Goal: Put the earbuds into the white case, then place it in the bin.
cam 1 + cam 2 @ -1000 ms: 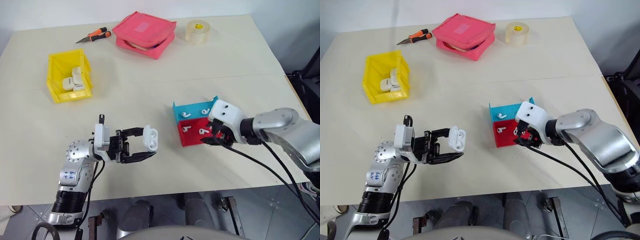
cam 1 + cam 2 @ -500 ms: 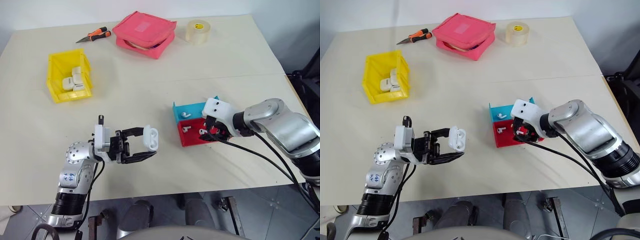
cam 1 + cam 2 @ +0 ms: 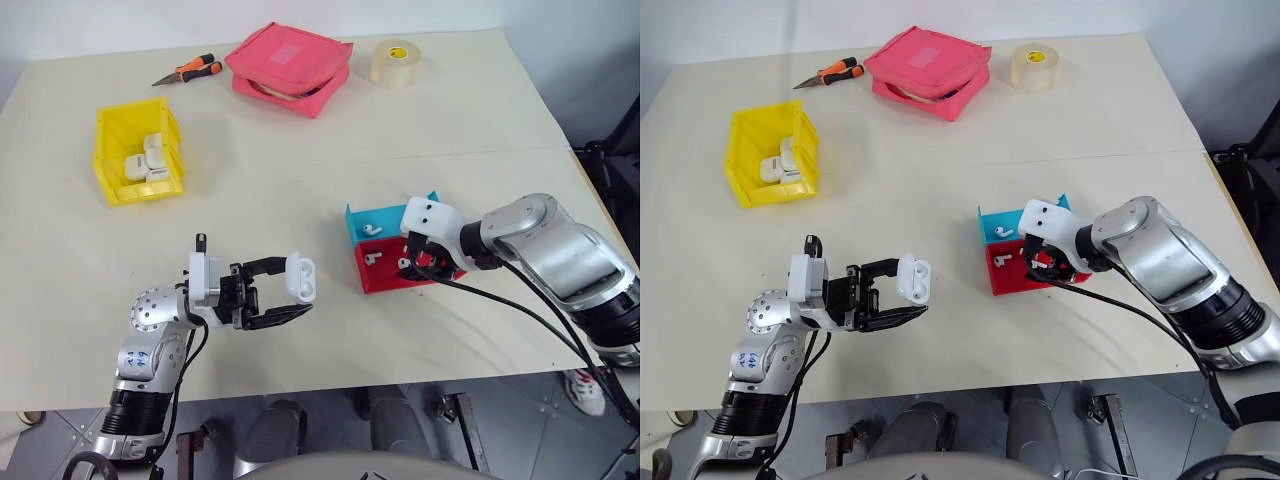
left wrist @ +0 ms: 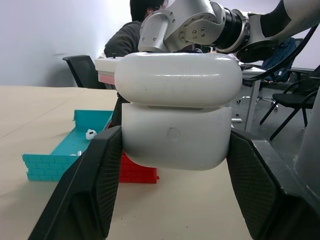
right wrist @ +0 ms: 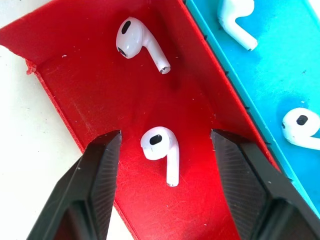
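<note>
Two trays: a shallow red plastic tray (image 5: 90, 95) lay touching a shallow blue plastic tray (image 5: 280, 75) on the cream tabletop (image 3: 300, 180).
Earbuds: two tiny white plastic earbuds sat in the red tray; the nearer earbud (image 5: 161, 150) lay between the right gripper's fingers, and its short stem ran roughly along the same line as those fingers; the farther earbud (image 5: 137, 42) lay slanted, stem towards the blue tray.
Right gripper (image 5: 165, 145): fingers spread, hanging over the red tray on either side of the nearer earbud, not touching it.
Left gripper (image 4: 172, 150): fingers pinched the sides of the small glossy white rounded case (image 4: 176, 112), held off the table.
Case attitude: long axis ran across from finger to finger, lid (image 4: 177, 80) uppermost in the wrist view; whether it was ajar I could not tell.
Bin: bright yellow plastic bin (image 3: 110, 165) stood well apart towards the left, white items inside.
Far edge: pink zippered pouch (image 3: 290, 65), tape roll (image 3: 396, 62), orange-handled pliers (image 3: 190, 70).
</note>
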Controlling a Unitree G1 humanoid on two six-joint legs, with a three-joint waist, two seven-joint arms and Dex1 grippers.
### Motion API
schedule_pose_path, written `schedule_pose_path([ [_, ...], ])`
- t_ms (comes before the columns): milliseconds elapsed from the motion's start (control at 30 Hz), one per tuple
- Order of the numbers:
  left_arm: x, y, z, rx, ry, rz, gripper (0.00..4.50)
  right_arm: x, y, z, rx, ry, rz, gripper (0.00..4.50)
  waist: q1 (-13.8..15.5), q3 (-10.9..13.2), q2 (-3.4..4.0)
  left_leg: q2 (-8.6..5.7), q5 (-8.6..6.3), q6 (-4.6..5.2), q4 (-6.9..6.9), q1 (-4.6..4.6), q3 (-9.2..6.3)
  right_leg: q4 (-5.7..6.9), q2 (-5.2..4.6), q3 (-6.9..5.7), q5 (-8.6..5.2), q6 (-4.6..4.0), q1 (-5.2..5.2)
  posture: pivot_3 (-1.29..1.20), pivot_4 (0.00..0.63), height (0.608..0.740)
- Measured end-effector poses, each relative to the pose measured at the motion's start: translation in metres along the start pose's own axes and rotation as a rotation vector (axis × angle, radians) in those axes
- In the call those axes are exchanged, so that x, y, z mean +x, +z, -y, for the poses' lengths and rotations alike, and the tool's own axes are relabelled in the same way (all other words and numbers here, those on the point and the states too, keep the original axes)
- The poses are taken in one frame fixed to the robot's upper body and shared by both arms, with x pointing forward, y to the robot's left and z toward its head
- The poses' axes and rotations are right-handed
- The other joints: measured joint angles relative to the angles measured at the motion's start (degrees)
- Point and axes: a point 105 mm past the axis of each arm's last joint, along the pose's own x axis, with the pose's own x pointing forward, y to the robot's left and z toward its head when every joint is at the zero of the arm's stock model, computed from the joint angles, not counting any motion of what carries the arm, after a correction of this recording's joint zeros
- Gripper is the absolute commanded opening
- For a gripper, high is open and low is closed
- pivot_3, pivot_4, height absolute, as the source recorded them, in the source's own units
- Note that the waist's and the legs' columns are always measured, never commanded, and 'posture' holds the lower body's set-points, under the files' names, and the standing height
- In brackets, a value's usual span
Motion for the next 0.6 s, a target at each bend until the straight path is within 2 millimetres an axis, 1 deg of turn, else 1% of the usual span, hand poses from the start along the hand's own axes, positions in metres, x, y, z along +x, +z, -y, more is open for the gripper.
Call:
schedule_pose_path([
  [33, 0.0, 0.0, 0.0, 0.001, 0.0, 0.0, 2.77, 0.0, 0.0, 0.0, -0.004, 0.0, 0.001, 1.68, -0.01, 0.0, 0.0, 0.0, 0.0, 0.0, 0.0, 0.0, 0.0, 0.0, 0.0, 0.0, 0.0, 0.0, 0.0, 0.0, 0.15, 0.74],
  [67, 0.0, 0.0, 0.0, 0.003, 0.0, -0.001, 2.77, 0.001, 0.001, 0.0, -0.007, 0.002, 0.003, 1.24, -0.01, 0.0, 0.0, 0.01, 0.0, 0.0, 0.0, 0.0, 0.0, 0.0, 0.0, 0.0, 0.0, 0.0, 0.0, 0.0, 0.15, 0.74],
  [100, 0.0, 0.0, 0.0, 0.004, 0.001, -0.001, 2.77, 0.001, 0.001, -0.001, -0.008, 0.004, 0.004, 1.0, 0.0, 0.0, 0.0, 0.01, 0.0, 0.0, 0.0, 0.0, 0.0, 0.0, 0.01, 0.0, 0.0, 0.0, 0.0, 0.0, 0.15, 0.74],
  [133, 0.0, 0.0, 0.0, 0.005, 0.001, -0.001, 2.77, 0.001, 0.001, -0.001, -0.01, 0.006, 0.004, 0.64, 0.0, 0.0, 0.0, 0.01, 0.0, 0.0, 0.0, 0.0, 0.0, 0.0, 0.01, 0.0, 0.0, 0.0, 0.0, 0.0, 0.15, 0.74],
  [167, 0.0, 0.0, 0.0, 0.005, 0.001, -0.002, 2.77, 0.001, 0.002, 0.0, -0.013, 0.004, 0.003, 0.45, 0.01, 0.0, 0.0, 0.01, 0.0, 0.0, 0.0, 0.0, 0.0, 0.0, 0.0, 0.0, 0.0, 0.0, 0.01, 0.0, 0.15, 0.74],
  [467, 0.001, 0.001, -0.002, 0.014, -0.003, -0.003, 2.77, 0.002, 0.004, 0.0, -0.013, -0.002, 0.014, 0.45, 0.0, 0.0, 0.0, 0.01, 0.0, -0.01, 0.0, 0.0, 0.0, 0.0, 0.01, 0.0, 0.0, -0.01, 0.0, 0.0, 0.15, 0.74],
  [533, 0.001, 0.002, -0.003, 0.02, -0.006, -0.002, 2.77, 0.0, 0.009, 0.0, 0.016, -0.009, 0.066, 0.45, 0.03, 0.0, 0.0, 0.01, 0.0, -0.01, 0.0, -0.01, 0.0, -0.01, 0.01, 0.0, 0.01, -0.01, -0.01, 0.0, 0.15, 0.74],
  [600, 0.004, 0.005, -0.006, 0.035, -0.019, 0.002, 2.77, -0.007, 0.018, 0.001, 0.069, -0.021, 0.159, 0.45, 0.15, 0.0, 0.0, 0.01, 0.0, -0.01, 0.0, -0.03, -0.02, -0.01, 0.01, -0.01, 0.01, -0.01, -0.01, 0.0, 0.15, 0.74],
])
